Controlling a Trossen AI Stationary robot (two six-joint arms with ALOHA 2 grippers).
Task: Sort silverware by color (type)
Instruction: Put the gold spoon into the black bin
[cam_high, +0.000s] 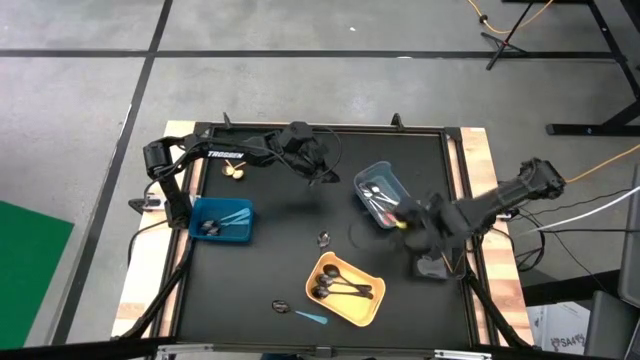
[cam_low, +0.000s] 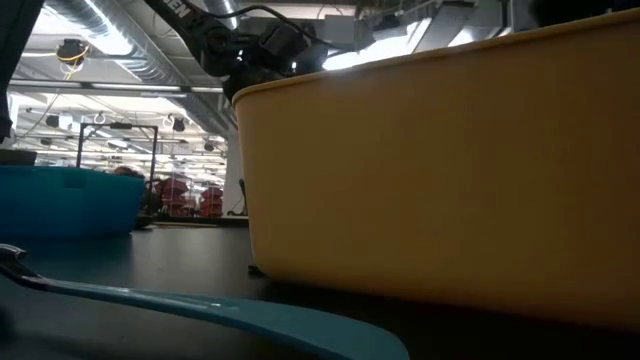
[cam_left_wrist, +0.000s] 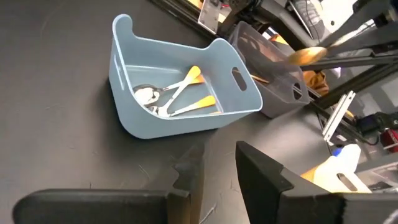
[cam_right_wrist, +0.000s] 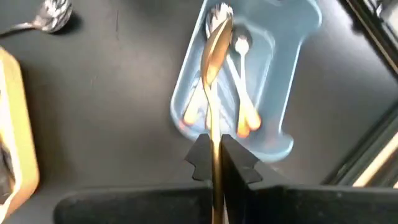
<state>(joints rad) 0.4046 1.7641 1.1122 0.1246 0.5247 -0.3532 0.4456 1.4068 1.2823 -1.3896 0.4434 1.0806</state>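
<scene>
My right gripper (cam_high: 408, 218) is shut on a gold spoon (cam_right_wrist: 215, 68), which hangs over a pale blue bin (cam_high: 378, 192). That bin holds silver spoons with orange handles (cam_left_wrist: 177, 96). My left gripper (cam_left_wrist: 217, 171) stands open just beside the bin's left side, with nothing between its fingers. A blue bin (cam_high: 221, 221) holds light-blue spoons. A yellow bin (cam_high: 345, 290) holds black spoons (cam_high: 338, 288). Loose on the table lie gold spoons (cam_high: 235, 170), a silver spoon (cam_high: 325, 238) and a light-blue spoon (cam_high: 312, 317). My right gripper pinches the gold spoon's handle (cam_right_wrist: 215, 152) between its two fingers. The spoon runs on forward along the fingers, its bowl (cam_right_wrist: 217, 38) out in front. The fingers slant steeply down from the table's right side. The spoon is lifted clear above the pale blue bin.
A grey see-through bin (cam_left_wrist: 273, 78) stands right of the pale blue one, near the table's right edge. In the low view the yellow bin (cam_low: 440, 170) fills most of the picture, with the light-blue spoon (cam_low: 200, 310) lying in front of it.
</scene>
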